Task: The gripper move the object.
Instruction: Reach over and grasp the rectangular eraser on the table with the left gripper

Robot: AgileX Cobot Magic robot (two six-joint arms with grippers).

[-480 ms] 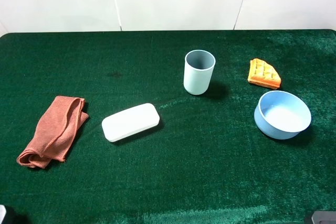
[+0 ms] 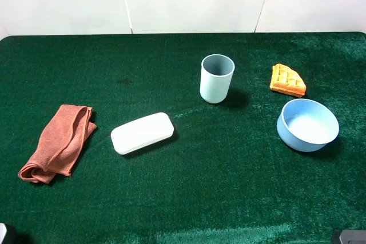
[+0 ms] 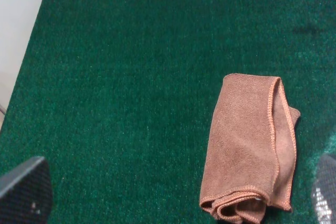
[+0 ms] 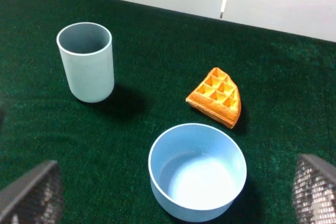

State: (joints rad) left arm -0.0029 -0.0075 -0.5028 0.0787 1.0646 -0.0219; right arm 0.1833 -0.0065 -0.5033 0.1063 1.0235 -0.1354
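Object (image 2: 142, 133) lies flat, long axis slanting up-right, nearest left gripper (image 3: 173, 192); both arms' jaws released, empty.

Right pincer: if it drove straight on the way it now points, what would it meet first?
Most likely the light-blue bowl, which sits centred just ahead of the open right pincer; depth is hard to judge.

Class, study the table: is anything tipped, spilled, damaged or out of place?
Nothing much. The cup and bowl stand upright, the white box lies flat. Only a small dark smudge marks the green mat.
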